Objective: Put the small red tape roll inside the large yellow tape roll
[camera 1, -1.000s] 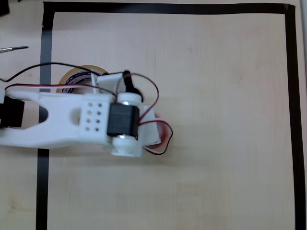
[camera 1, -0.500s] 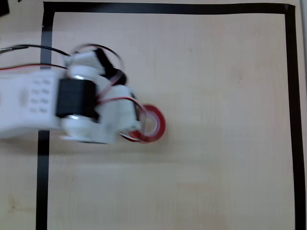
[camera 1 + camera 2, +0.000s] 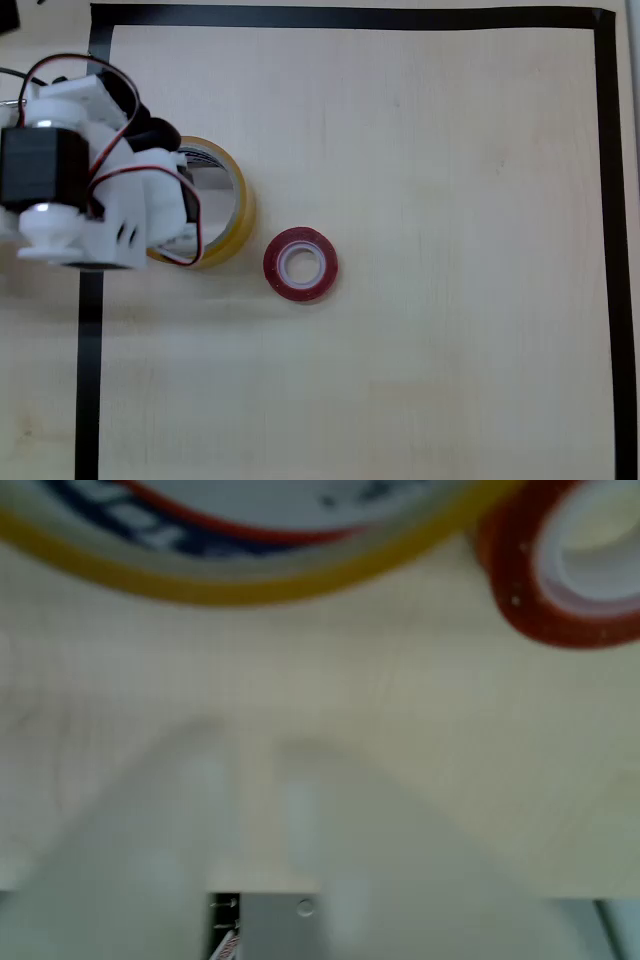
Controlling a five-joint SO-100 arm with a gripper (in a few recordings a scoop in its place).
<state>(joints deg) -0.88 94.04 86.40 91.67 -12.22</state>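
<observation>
From overhead we see the small red tape roll lying flat on the pale counter, just beside the large yellow tape roll at its four o'clock and apart from it, while the white arm covers the yellow roll's nine o'clock side. In the wrist view we find the yellow roll at twelve o'clock, the red roll at two o'clock, and the blurred fingers apparently close together, though we cannot tell for sure.

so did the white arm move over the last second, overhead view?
Yes. The white arm pulled back toward the left black tape border strip, uncovering the large translucent yellow tape roll and small glossy red tape roll.
</observation>
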